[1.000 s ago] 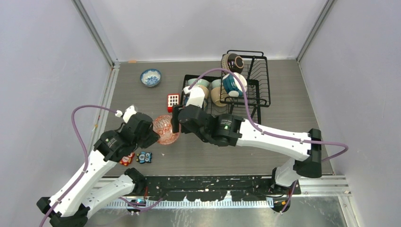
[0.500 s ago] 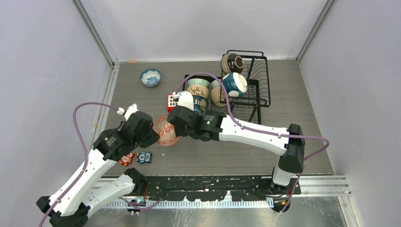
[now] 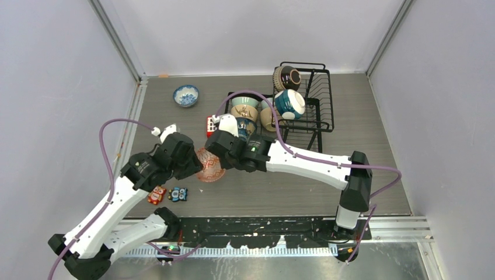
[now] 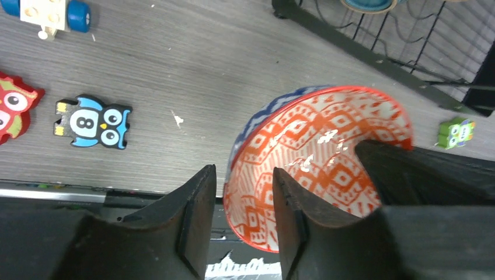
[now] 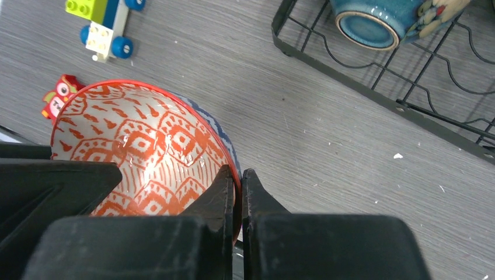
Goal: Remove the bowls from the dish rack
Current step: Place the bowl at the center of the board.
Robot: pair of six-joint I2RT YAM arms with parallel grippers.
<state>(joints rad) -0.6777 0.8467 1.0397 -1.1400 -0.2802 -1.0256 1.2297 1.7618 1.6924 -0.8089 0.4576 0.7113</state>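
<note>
Here, at the near edge, the two arm bases sit side by side. Just beyond them, a red owl toy (image 3: pixel 156 195) and a blue owl toy (image 3: pixel 178 193) lie flat on the grey wood-grain table (image 3: pixel 350 140).

Past the owls, left of centre, both arms meet at one red patterned bowl (image 3: pixel 208 166), tipped on its side above the tabletop. The right gripper (image 5: pixel 238 172) is pinched tight on the bowl's rim. The left gripper (image 4: pixel 243 172) straddles the opposite rim with its fingers (image 4: pixel 195 221) parted and a gap on either side of the wall, so it has let go. The bowl is white inside with orange-red diamond shapes, has a red lip and blue zigzags outside.

Bare table lies to the right of the right arm. A small red block with white squares (image 3: pixel 213 123) sits just behind the bowl.

Farther back, the black wire dish rack (image 3: pixel 324 87) holds a pale green bowl (image 3: pixel 244 104), a tan bowl (image 3: pixel 268 119), a dark blue bowl (image 3: pixel 289 103) and a brown bowl (image 3: pixel 286 77). A blue-and-white bowl (image 3: pixel 186 95) stands alone at far left, near the pale walls that close in three sides.
</note>
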